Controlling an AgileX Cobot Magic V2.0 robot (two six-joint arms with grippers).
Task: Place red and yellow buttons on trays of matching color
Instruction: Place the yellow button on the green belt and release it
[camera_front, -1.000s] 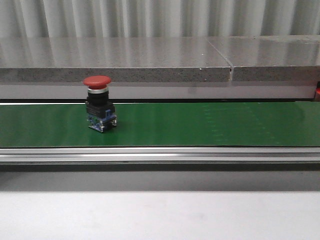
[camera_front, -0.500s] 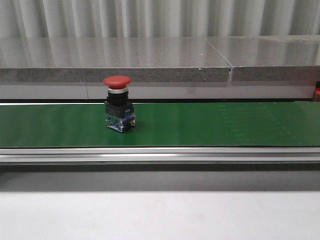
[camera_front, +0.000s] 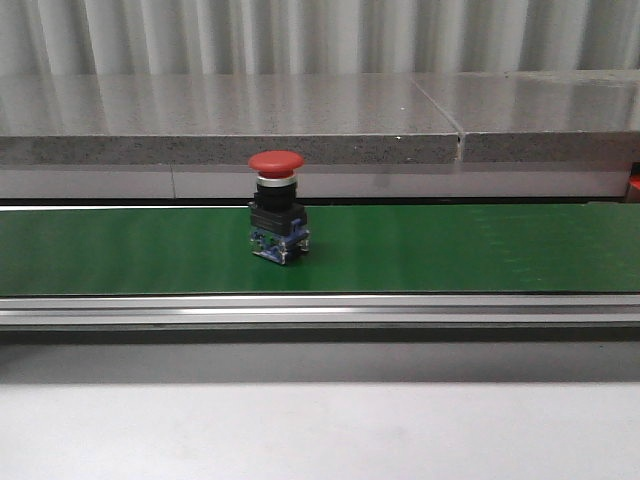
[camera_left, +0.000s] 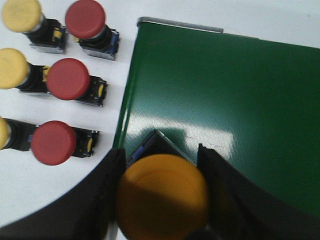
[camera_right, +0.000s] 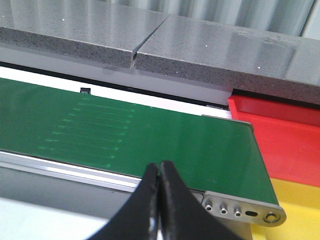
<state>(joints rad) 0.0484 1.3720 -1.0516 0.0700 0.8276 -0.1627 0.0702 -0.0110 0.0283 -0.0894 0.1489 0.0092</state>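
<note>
Front view: red button (camera_front: 277, 208) stood upright on green belt (camera_front: 450, 250), left of centre; no arms visible.

Left wrist view: left gripper (camera_left: 161, 192) clamped yellow button (camera_left: 162, 197) between dark fingers (camera_left: 107, 192), over belt's end. Three red buttons (camera_left: 67, 79) and yellow ones (camera_left: 11, 68) stood on white surface beside belt.

Right wrist view: right gripper (camera_right: 159, 187) pinched closed, empty, above belt edge. Red tray (camera_right: 280, 132) and yellow tray (camera_right: 300, 210) lay just past belt end.

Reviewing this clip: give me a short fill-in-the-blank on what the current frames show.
1. The button standing on the green belt has a ____ cap.
2. The left gripper holds a button with a ____ cap.
3. The right gripper's fingers are ____.
4. Past the belt's end, the red tray sits beside a ____ tray.

Missing words: red; yellow; closed; yellow
</note>
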